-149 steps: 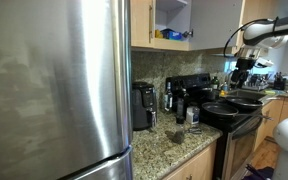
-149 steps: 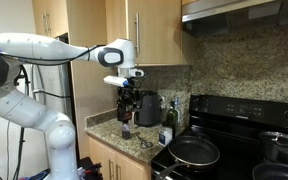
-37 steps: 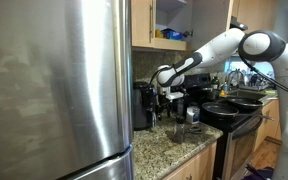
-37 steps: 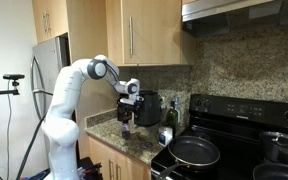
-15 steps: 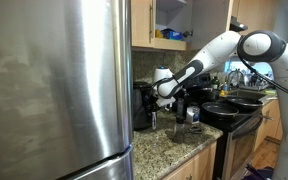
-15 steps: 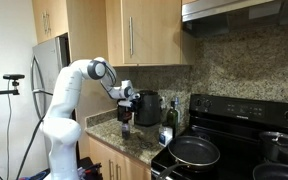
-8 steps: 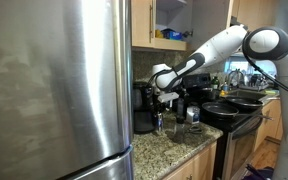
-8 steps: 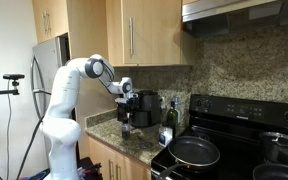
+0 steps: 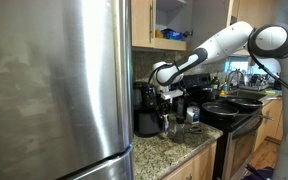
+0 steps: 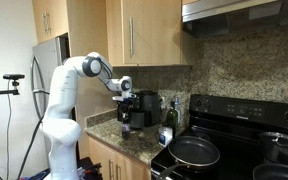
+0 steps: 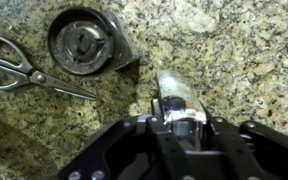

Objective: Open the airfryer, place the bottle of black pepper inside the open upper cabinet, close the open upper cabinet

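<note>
Pincer (image 9: 163,120) just beside black airfryer (image 9: 144,112)

end effector (image 9: 165,108) grip obsc., scissors (image 11: 29,72) cropped

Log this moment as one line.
step: pick up bottle | gripper at airfryer front, grip unclear | upper cabinet open | scissors on countertop

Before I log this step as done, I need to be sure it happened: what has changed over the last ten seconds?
The arm swung down from high up to the airfryer. The end effector seems to have closed on a small bottle beside the airfryer. The upper cabinet stays open, and the pan has not moved.
</note>
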